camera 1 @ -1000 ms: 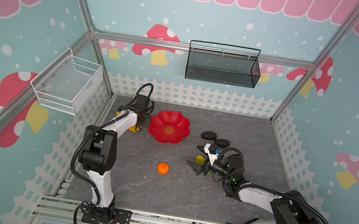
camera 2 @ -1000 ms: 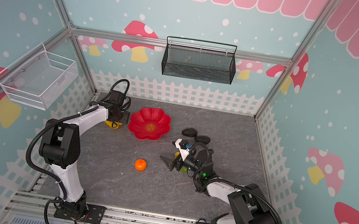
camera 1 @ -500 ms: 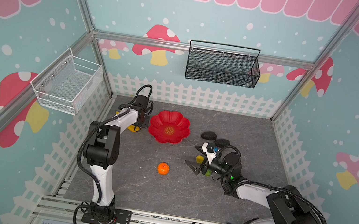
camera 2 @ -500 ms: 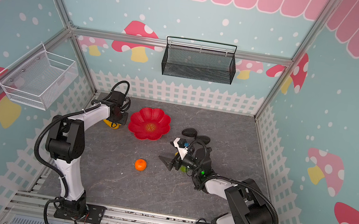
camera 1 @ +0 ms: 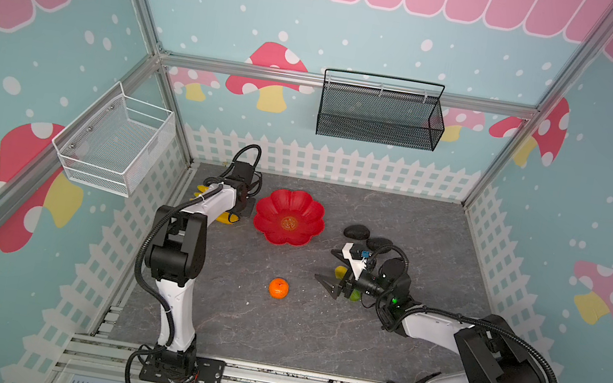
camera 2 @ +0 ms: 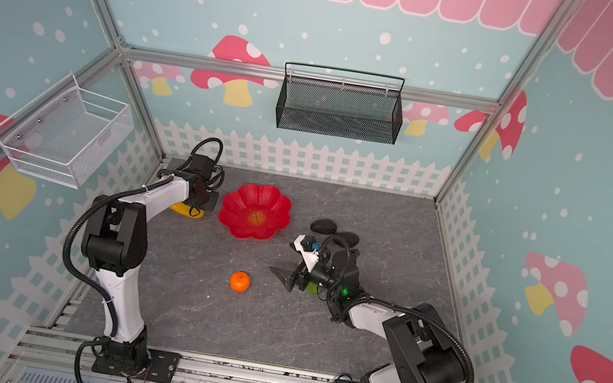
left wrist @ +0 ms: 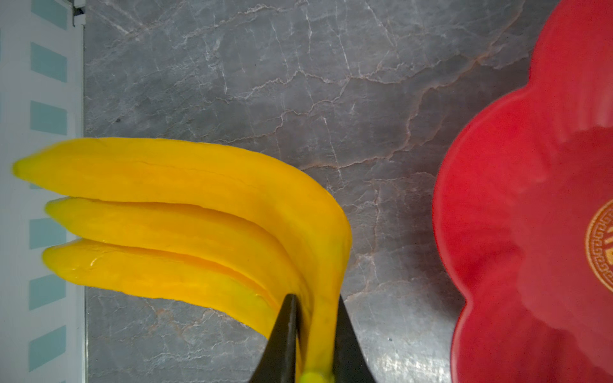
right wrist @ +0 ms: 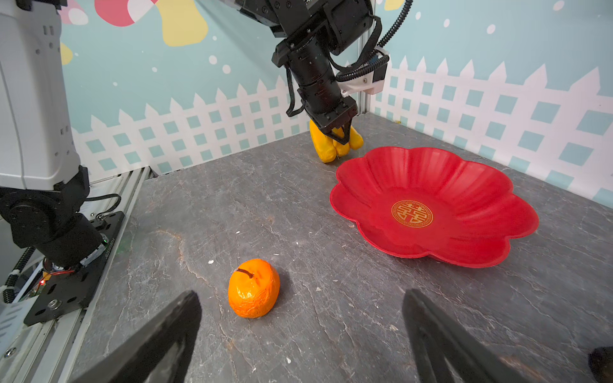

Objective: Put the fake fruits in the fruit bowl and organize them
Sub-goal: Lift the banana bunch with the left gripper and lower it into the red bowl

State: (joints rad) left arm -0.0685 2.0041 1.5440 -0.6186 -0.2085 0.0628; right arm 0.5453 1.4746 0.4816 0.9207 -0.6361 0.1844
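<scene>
**Left hand clamps banana stem beside bowl**

My left hand [left wrist: 315,298] is pinched tight on the stem end of the banana bunch [left wrist: 185,205]. The bunch lies far left on the surface [left wrist: 298,83], just left of the fruit bowl [left wrist: 497,215]. I should lift straight up so the tips clear the rim, then carry right and lower it flat. My right hand [right wrist: 300,293] gapes wide near the orange [right wrist: 253,288]. A second ago the left jaws were apart; the right hand is unchanged.

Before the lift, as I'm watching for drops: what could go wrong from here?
The left hand pinches the banana bunch only at its stem end, so it may swing or slip out. The fruit bowl sits close beside; a low carry could knock its rim and shove it.
</scene>
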